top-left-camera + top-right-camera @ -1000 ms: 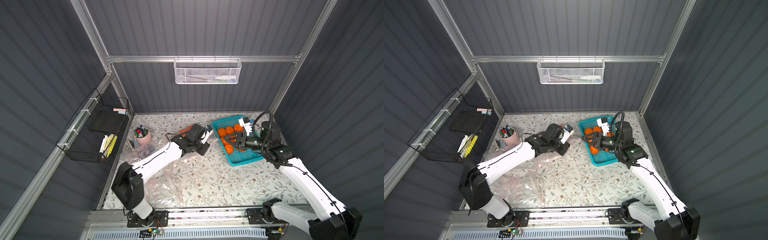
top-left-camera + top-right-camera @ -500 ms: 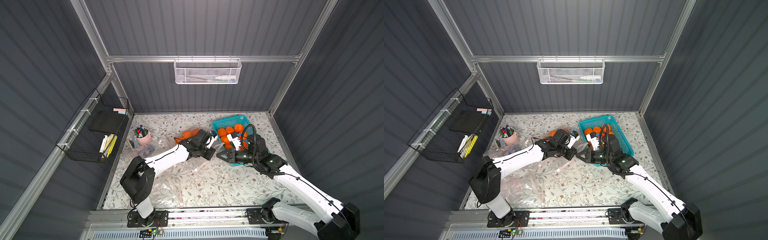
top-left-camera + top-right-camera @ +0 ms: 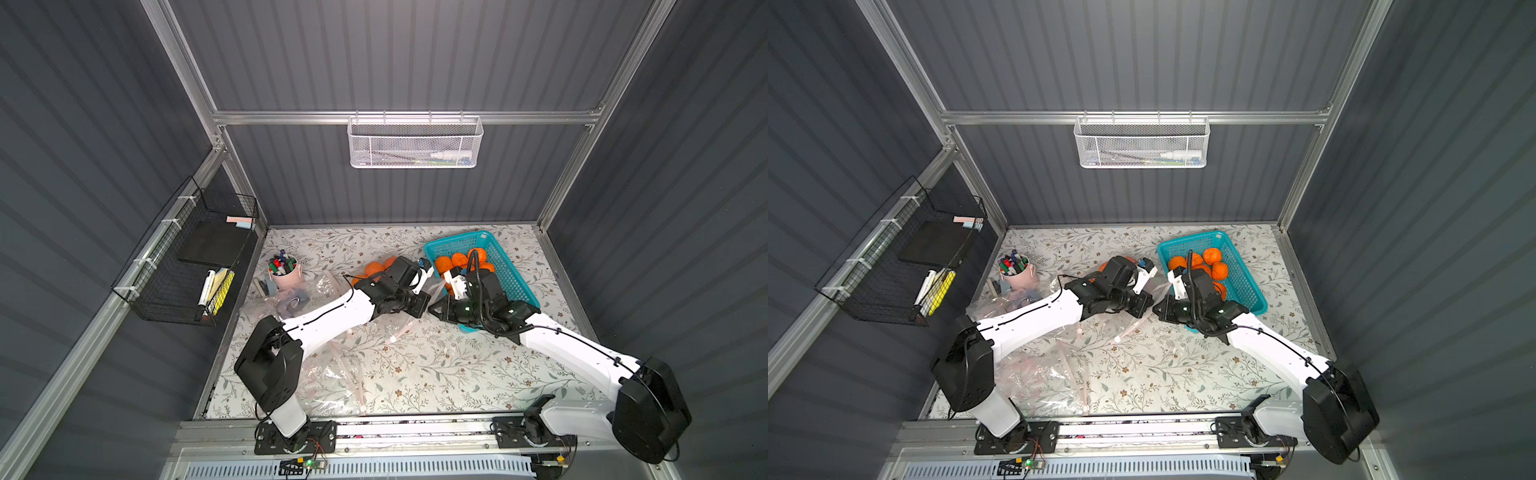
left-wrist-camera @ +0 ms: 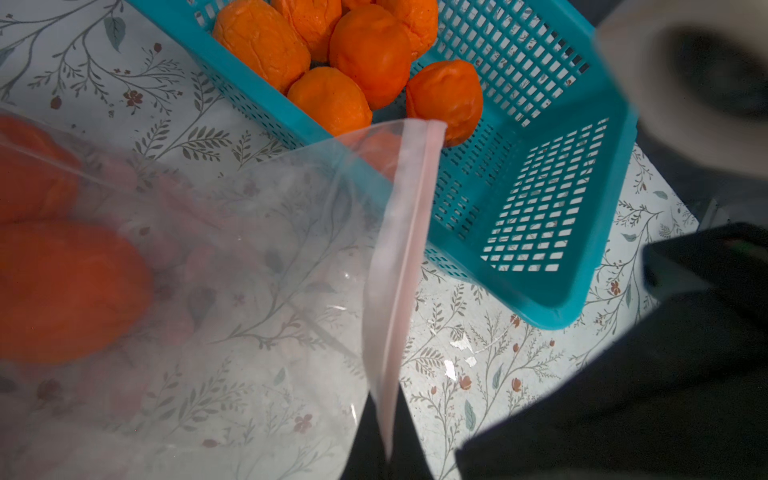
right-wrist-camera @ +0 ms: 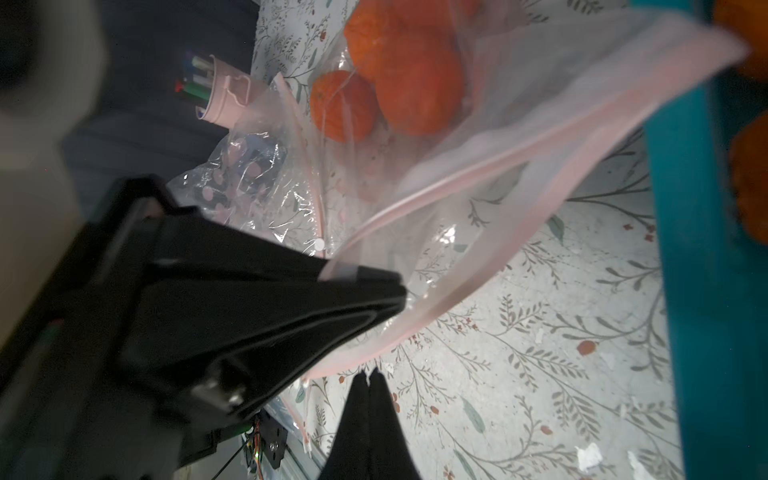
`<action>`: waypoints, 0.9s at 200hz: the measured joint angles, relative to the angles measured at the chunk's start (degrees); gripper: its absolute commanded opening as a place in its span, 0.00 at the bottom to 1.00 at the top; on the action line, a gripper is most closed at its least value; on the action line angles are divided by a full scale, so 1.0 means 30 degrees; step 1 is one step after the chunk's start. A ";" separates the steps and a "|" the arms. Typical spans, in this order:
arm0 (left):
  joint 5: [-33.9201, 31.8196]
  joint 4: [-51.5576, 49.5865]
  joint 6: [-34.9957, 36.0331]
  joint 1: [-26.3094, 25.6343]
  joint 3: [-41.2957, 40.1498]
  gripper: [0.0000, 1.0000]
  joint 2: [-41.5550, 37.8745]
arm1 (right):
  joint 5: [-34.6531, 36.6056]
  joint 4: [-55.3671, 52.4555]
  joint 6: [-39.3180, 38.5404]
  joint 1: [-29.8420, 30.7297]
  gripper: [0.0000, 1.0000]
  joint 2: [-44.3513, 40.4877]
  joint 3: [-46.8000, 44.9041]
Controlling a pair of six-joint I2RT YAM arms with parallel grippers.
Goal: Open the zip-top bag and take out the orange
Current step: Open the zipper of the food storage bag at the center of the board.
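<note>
Obs: left claw [image 4: 388, 451] is clenched on the pink zip strip [image 4: 409, 270] of the zip-top bag [image 4: 249, 257]. The strip runs straight out ahead of its tips. The right claw [image 5: 368, 380] is closed tip to tip, with its tips just short of the edge of the bag's other lip. The bag mouth gapes between the two claws. The oranges [image 5: 415, 83] sit inside the bag, at the end far from both claws, low over the bench [image 5: 540, 374]. A teal basket [image 4: 561, 257] of loose fruit lies beyond the strip, near the right claw.
</note>
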 measured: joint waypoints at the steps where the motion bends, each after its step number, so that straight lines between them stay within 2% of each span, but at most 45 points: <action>1: 0.0000 0.0000 -0.0007 0.0000 0.0000 0.00 -0.0007 | 0.0029 0.0022 0.0000 0.0000 0.04 0.0036 0.0000; 64: 0.0430 -0.0306 -0.0291 0.0044 0.0102 0.00 -0.0707 | -0.0058 0.2361 0.0962 -0.0015 0.04 0.3045 0.0801; 125: 0.0663 -0.0510 -0.1013 0.0073 0.0379 0.00 -0.1282 | -0.0138 0.5727 0.3563 0.0015 0.08 0.3169 -0.0022; 180: 0.0627 -0.0685 -0.1494 0.0073 0.0495 0.00 -0.1494 | -0.0015 0.4204 0.4044 0.0029 0.07 0.3818 0.0058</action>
